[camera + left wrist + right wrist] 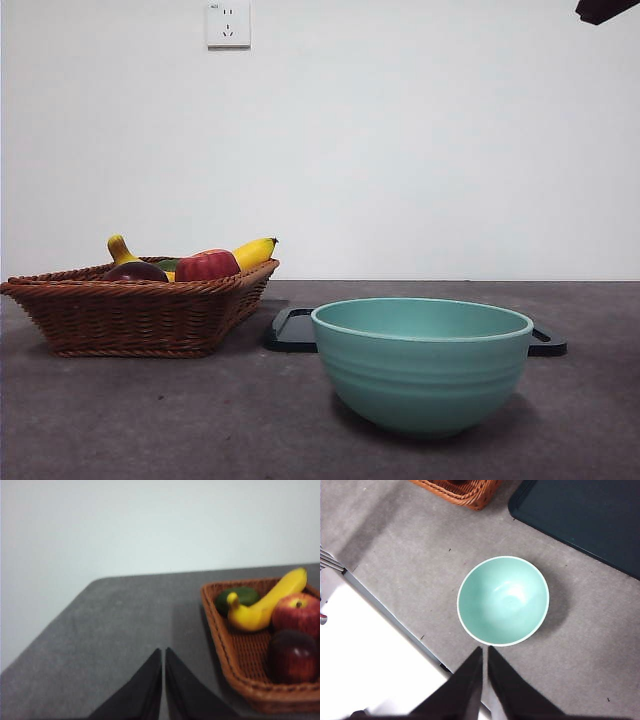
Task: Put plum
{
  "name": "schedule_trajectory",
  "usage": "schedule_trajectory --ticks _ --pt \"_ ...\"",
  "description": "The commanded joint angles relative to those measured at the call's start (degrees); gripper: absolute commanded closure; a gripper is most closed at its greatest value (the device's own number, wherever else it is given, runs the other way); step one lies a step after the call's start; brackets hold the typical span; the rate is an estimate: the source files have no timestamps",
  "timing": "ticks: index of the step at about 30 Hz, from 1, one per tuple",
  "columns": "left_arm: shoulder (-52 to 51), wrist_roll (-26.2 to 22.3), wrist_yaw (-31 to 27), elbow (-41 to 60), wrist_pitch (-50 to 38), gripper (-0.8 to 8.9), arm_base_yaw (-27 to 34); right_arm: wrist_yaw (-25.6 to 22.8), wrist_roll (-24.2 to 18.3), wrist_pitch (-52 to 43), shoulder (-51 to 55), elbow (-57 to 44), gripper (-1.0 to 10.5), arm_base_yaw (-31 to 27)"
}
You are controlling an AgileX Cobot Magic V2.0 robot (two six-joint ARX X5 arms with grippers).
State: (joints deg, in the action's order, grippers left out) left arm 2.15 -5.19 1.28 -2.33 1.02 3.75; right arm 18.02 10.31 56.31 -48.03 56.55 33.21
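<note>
— So, where is the plum (294,656) lying?

— In the basket (226,652), at its near side, beside the red apple (296,612) and in front of the banana (264,605). It's round, so no long axis to line up with.

— Which of your grippers is nearer?

— My left gripper (163,652). It hangs off the basket's outer side, toward the table's left edge, jaws pressed together, holding nothing. The plum lies across the basket's rim from them. My right gripper (484,652) is high over the bowl (503,600) near the table's front edge, jaws also pressed together and bare, well apart from the basket.

— So the left goes?

— I'd judge so: swing it over the rim, spread the jaws, come down on the plum. The apple touching or nearly touching it leaves little room on that side.
</note>
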Motion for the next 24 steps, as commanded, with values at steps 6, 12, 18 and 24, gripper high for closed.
schedule_trajectory --ticks 6,12,18,24 --pt "-1.99 0.26 -0.28 1.33 3.76 8.04 0.15 0.00 -0.44 -0.59 -0.37 0.87 9.4 0.35" --pt "-1.99 0.98 -0.28 1.70 7.76 8.04 0.15 0.00 -0.46 -0.59 -0.31 0.87 9.4 0.35" --pt "-1.79 2.14 -0.24 1.64 9.88 8.04 0.15 0.00 -0.46 -0.59 -0.15 0.87 9.4 0.35" --pt "-1.84 2.38 -0.24 1.64 9.88 8.04 0.15 0.00 -0.46 -0.59 -0.15 0.87 9.4 0.35"
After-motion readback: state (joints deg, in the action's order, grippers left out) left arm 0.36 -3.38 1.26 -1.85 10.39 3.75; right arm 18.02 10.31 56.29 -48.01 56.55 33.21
